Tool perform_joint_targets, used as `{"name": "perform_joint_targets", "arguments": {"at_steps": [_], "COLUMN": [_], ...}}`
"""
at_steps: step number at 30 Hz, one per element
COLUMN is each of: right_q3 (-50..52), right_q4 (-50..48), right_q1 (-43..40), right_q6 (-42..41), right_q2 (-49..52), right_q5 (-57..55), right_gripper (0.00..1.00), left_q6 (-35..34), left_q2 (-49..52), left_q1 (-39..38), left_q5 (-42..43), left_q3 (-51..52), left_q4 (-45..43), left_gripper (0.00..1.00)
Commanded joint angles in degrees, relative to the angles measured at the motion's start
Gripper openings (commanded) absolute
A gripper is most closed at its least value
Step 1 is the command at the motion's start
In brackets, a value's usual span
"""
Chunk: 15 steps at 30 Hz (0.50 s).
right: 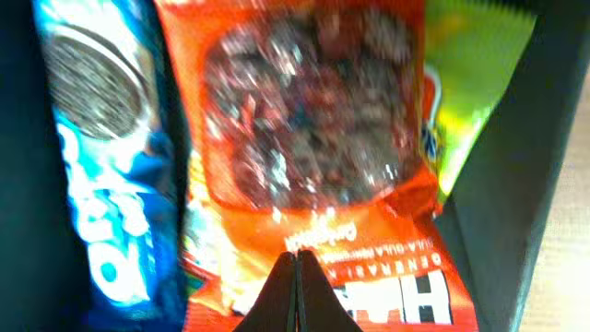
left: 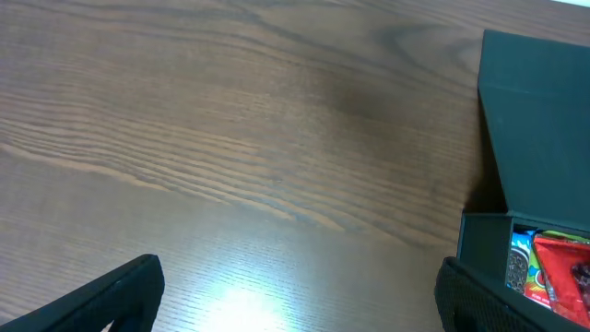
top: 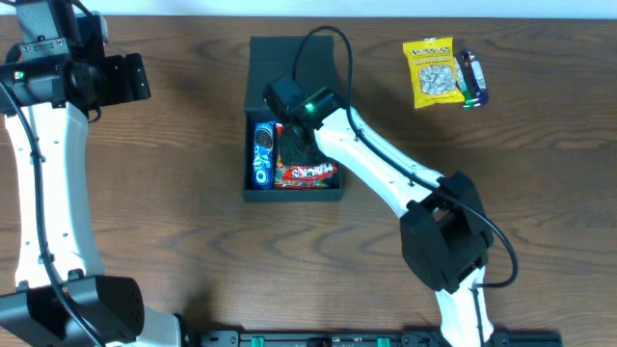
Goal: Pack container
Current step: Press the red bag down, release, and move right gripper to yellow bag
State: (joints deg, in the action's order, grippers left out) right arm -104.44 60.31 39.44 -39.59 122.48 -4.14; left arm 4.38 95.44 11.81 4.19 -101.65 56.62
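Black cardboard box (top: 292, 194) mid-table looks light but stiff, so grab a wall or the flap, not the slippery red packet (right: 304, 111) inside, where your right gripper (right: 297, 266) sits closed; left gripper (left: 300, 277) hangs open off to its left

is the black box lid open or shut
Open. The container has its lid swung back behind it, and the blue Oreo packet and red snack packet inside show uncovered.
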Motion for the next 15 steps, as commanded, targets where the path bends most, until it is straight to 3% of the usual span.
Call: {"name": "perform_joint_targets", "arguments": {"at_steps": [1,15], "right_q3": [-0.83,2.62], "right_q4": [-1.11,-5.14], "right_q1": [-0.52,-0.87], "right_q6": [0.68,0.70], "right_q2": [-1.46,6.43], "right_q5": [-2.47,-2.91], "right_gripper": [0.01,0.01], "left_q6": [0.39,0.37], "left_q2": [-1.07,-1.07], "left_q1": [0.22,0.22], "left_q5": [0.35,0.33], "left_q3": [0.24,0.24], "left_q4": [0.09,0.11], "left_gripper": [0.95,0.95]}}
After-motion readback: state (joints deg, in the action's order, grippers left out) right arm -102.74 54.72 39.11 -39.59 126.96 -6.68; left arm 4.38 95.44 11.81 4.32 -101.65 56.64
